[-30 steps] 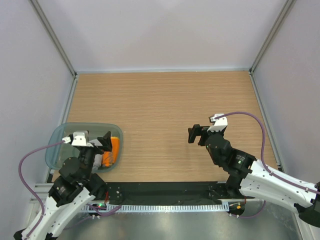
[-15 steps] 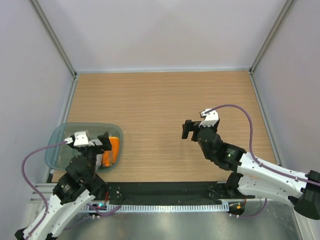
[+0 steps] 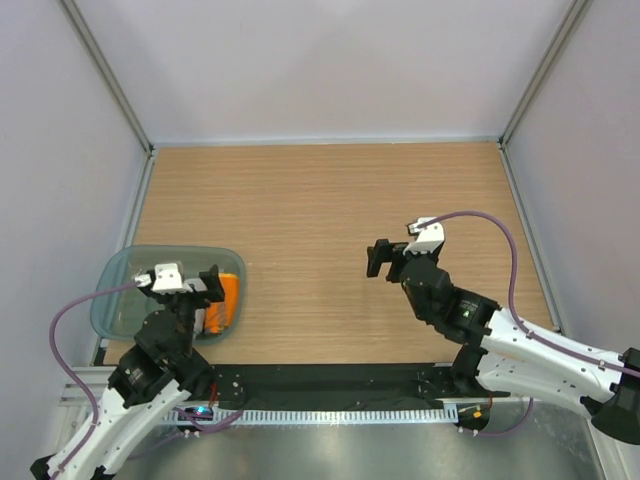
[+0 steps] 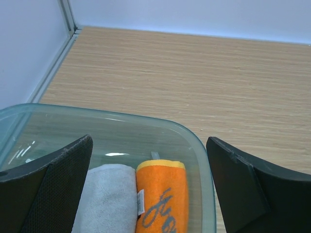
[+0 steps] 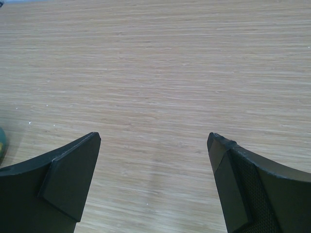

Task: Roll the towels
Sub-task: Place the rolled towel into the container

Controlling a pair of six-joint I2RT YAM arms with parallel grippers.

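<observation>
Two towels (image 4: 163, 199) side by side, touching, in tub (image 4: 193, 140); tub at near-left corner of table (image 3: 330, 200).

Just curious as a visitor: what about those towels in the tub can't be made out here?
Grey towel: left wrist view, near end cut off by the bottom edge; top view, mostly under the left arm.
Orange towel: left wrist view, lettering cut off by the same edge, unreadable.

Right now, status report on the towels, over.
Left gripper open above tub, right gripper open over table. Orange towel and grey towel side by side in tub. Nothing blocking.
</observation>
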